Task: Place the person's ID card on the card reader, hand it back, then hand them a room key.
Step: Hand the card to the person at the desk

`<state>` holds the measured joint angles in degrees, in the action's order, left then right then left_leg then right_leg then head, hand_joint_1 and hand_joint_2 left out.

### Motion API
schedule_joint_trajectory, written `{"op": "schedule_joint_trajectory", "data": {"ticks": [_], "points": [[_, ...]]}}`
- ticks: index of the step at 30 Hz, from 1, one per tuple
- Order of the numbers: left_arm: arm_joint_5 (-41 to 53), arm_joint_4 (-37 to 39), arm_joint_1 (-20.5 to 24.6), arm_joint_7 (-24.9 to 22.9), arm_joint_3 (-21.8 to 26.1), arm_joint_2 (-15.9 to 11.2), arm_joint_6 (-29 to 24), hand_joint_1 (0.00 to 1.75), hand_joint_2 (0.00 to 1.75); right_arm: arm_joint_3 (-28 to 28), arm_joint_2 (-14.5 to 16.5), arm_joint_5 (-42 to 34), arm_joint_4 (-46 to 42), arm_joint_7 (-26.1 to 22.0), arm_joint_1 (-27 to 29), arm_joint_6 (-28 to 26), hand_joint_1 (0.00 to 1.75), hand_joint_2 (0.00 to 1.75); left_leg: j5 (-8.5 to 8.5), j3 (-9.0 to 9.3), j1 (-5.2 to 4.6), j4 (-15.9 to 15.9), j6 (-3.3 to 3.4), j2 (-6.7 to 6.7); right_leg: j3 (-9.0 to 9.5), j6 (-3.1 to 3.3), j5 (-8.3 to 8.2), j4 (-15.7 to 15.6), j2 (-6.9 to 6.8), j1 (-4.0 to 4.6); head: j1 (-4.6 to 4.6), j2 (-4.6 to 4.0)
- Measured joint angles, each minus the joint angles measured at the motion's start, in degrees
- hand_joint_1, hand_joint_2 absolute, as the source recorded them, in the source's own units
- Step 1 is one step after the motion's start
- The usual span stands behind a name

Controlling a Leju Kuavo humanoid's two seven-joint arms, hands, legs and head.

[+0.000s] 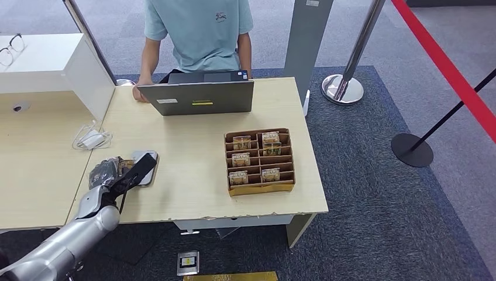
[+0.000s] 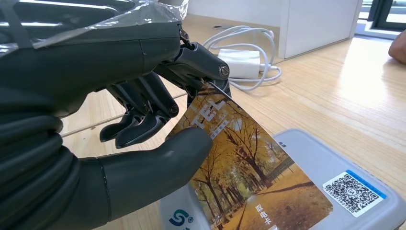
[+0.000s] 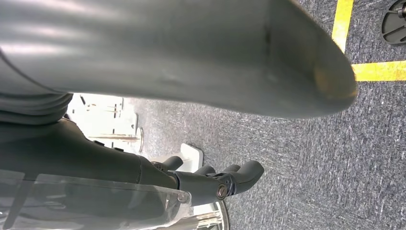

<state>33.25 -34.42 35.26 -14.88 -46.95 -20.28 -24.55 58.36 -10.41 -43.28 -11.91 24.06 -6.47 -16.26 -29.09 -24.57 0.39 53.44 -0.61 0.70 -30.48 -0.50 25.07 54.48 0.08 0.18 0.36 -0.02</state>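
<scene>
Pinching the ID card (image 2: 249,167) between thumb and fingers, your left hand (image 2: 143,129) holds it tilted over the card reader (image 2: 335,167) at the desk's (image 1: 193,175) near-left edge — contact with the reader's top unclear. Right hand (image 3: 210,179) hangs over carpet, fingers loosely curled, holding nothing. Room keys sit in the cardboard tray (image 1: 259,161) — person (image 1: 199,29) waits behind the laptop (image 1: 202,96).

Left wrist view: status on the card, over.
Left hand pinches autumn-tree ID card, tilted over grey card reader. Right hand hangs, holds nothing. Nothing blocking.
</scene>
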Motion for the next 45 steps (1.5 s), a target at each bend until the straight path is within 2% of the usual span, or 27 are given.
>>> {"op": "schedule_joint_trajectory", "data": {"ticks": [28,45], "points": [[0.02,0.22,-0.99,-0.20,0.06,-0.20,-0.92,1.75,1.75,0.02,-0.01,0.38,0.00,-1.19,-0.05,0.09,0.00,0.00,0.01,0.14,0.00,0.00,0.00,0.00,0.12,0.00,-0.01,0.01,-0.04,-0.01,-0.01,0.00],[3.15,-3.93,1.62,-3.20,0.15,-3.20,0.53,1.75,1.75,0.02,0.57,0.16,0.00,-2.12,-0.03,0.24,0.00,0.00,0.01,0.12,-0.01,0.00,0.00,0.01,0.03,-0.01,-0.01,0.02,-0.03,0.00,0.01,0.00]]}}
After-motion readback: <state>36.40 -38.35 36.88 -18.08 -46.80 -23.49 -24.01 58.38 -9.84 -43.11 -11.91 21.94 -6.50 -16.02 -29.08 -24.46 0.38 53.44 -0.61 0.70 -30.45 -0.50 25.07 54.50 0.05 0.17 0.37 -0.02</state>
